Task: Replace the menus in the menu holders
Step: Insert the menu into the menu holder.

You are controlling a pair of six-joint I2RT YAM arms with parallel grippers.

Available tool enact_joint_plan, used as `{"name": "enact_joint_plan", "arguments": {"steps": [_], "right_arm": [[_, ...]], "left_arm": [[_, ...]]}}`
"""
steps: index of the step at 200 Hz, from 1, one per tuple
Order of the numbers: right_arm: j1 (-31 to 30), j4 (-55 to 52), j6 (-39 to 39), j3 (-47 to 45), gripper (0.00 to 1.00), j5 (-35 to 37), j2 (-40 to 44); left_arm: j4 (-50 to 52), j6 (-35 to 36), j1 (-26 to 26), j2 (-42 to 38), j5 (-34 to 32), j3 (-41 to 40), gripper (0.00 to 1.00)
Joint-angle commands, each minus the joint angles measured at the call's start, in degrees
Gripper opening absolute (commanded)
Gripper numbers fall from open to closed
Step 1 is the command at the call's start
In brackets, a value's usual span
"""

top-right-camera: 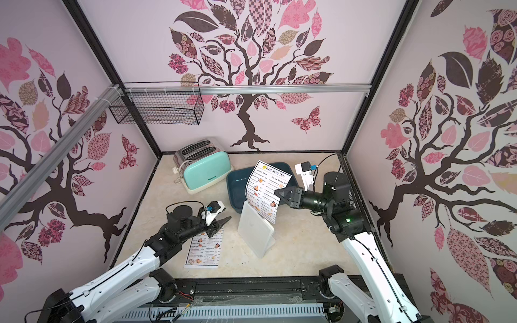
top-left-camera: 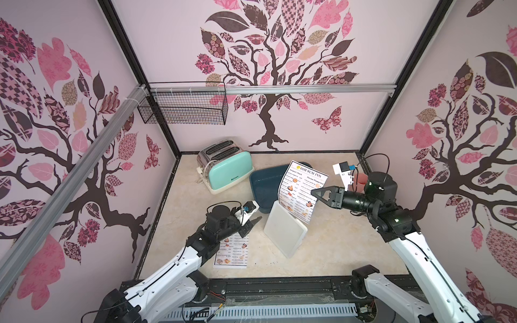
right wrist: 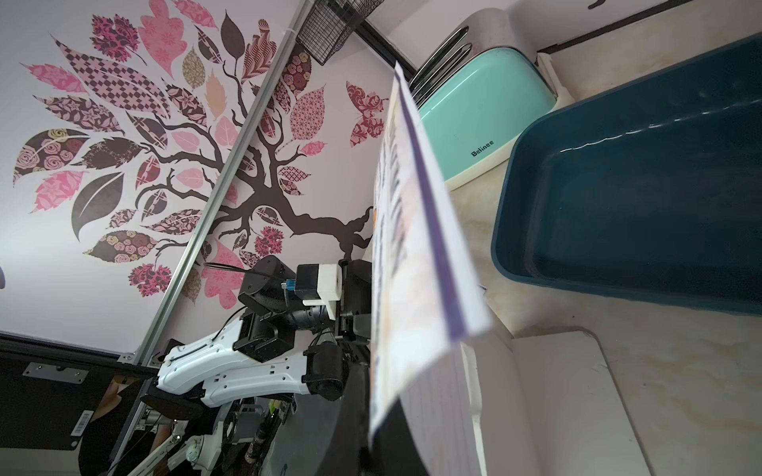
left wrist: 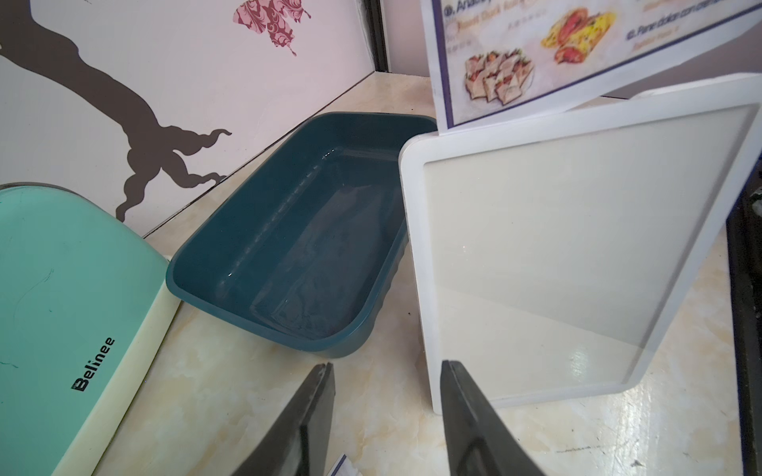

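One menu (top-left-camera: 303,190) headed "DIM SUM INN" hangs upright and tilted, with my right gripper (top-left-camera: 314,193) shut on its right edge. Its lower corner (left wrist: 447,123) meets the top edge of the white menu holder (top-left-camera: 284,233), which leans back and shows a bare pane (left wrist: 556,247). I cannot tell whether the sheet is in the slot. In the right wrist view the menu (right wrist: 412,247) is edge-on above the holder (right wrist: 556,391). A second menu (top-left-camera: 232,253) lies flat on the table, partly under my left arm. My left gripper (left wrist: 387,364) is open and holds nothing, just left of the holder's lower corner.
A dark blue tub (top-left-camera: 264,184) sits right behind the holder, half hidden by the held menu. A mint toaster (top-left-camera: 226,173) stands at the back left. A black wire basket (top-left-camera: 184,107) hangs on the back wall. A pink cup (top-left-camera: 361,179) stands by the right wall.
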State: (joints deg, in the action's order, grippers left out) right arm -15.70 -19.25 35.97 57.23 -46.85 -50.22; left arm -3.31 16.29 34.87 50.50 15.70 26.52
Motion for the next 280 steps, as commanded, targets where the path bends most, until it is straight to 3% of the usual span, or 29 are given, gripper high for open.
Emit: {"name": "enact_joint_plan", "arguments": {"steps": [1, 137, 280], "right_arm": [[-0.38, -1.43, -1.54, -0.13, 0.00, 0.32, 0.64], [-0.38, -6.74, -7.80, 2.40, 0.00, 9.88, 0.37], [-0.35, -4.45, -15.72, 3.04, 0.00, 9.40, -1.87]], "left_arm": [[0.08, -0.10, 0.12, -0.21, 0.56, -0.55, 0.48], [1.10, 0.13, 0.13, -1.06, 0.03, -0.60, 0.48], [1.47, 0.71, 0.16, -1.18, -0.59, -0.51, 0.48]]}}
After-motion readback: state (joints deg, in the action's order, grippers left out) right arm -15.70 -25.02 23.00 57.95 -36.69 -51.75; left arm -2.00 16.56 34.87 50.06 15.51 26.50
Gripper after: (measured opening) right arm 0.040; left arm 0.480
